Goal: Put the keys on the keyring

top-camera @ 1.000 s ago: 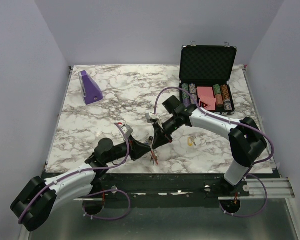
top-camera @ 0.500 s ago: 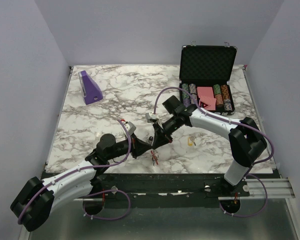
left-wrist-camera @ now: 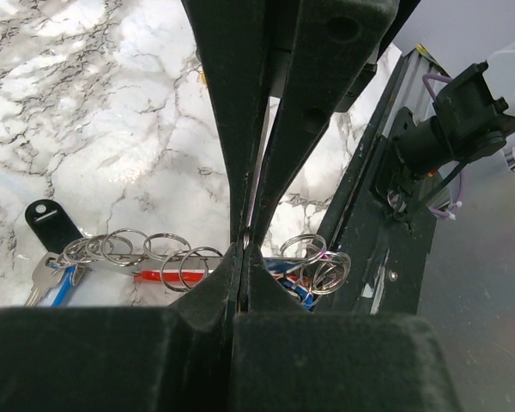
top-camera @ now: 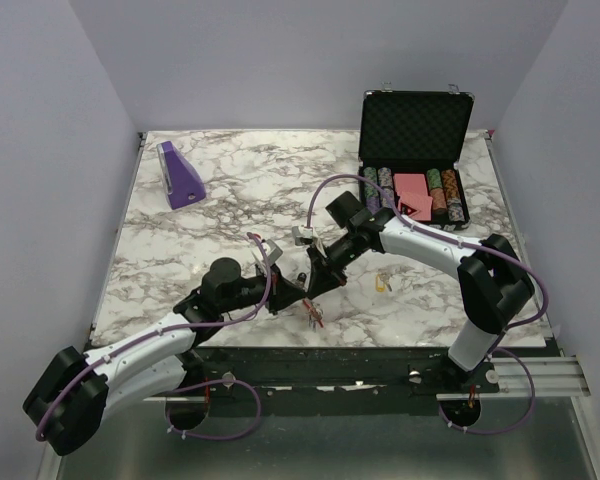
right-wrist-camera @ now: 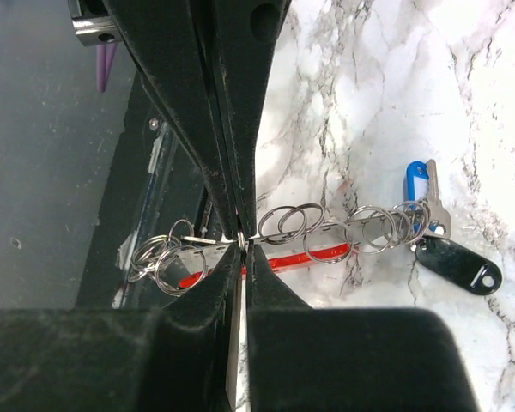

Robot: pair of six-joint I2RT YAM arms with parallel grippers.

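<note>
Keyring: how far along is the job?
Done: a blue key looks threaded onto the keyring. In hand: left gripper and right gripper are both shut on its rings. Left: the yellow key lies loose on the table.

The left arm (top-camera: 140, 355) and right arm (top-camera: 425, 243) share smooth white shells between bulky matte-black joints, and a thin purple cable (top-camera: 328, 183) trails along each. The left gripper (left-wrist-camera: 242, 249) has long, tapered black fingers (left-wrist-camera: 219, 103), one with a round recessed hole (left-wrist-camera: 342, 27).
</note>
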